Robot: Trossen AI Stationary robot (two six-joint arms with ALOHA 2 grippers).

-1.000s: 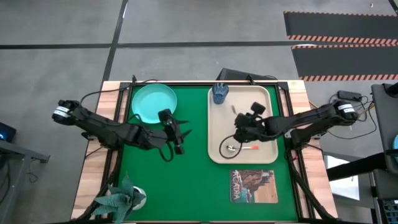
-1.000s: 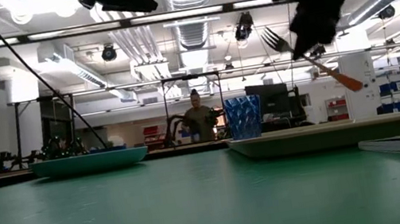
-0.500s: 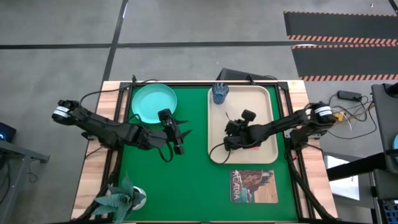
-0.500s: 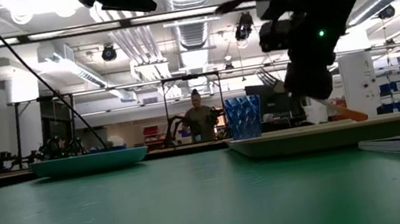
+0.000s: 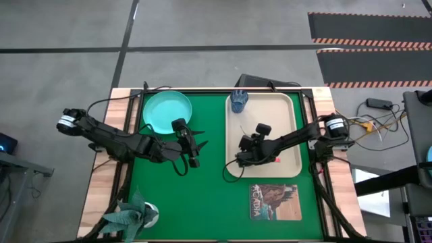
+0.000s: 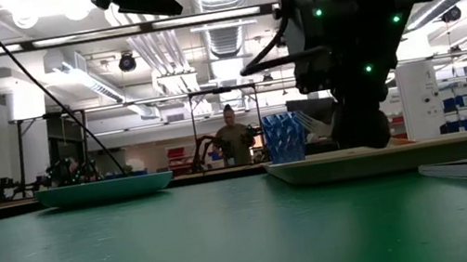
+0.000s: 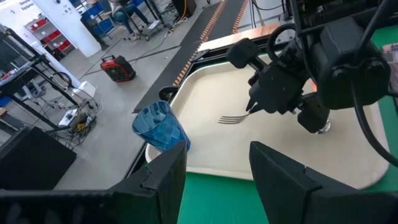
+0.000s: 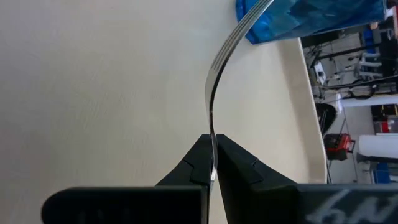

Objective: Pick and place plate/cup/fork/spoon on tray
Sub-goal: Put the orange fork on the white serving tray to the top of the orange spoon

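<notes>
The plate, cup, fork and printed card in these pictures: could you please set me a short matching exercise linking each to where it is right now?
Things:
1. plate
2. cup
3. fork
4. printed card

Places:
A. held in the right gripper low over the tray
B. on the green mat, off the tray, at the table's far left
C. on the green mat, just on the near side of the tray
D. standing at the tray's far edge

Pairs: 1-B, 2-D, 3-A, 4-C
</notes>
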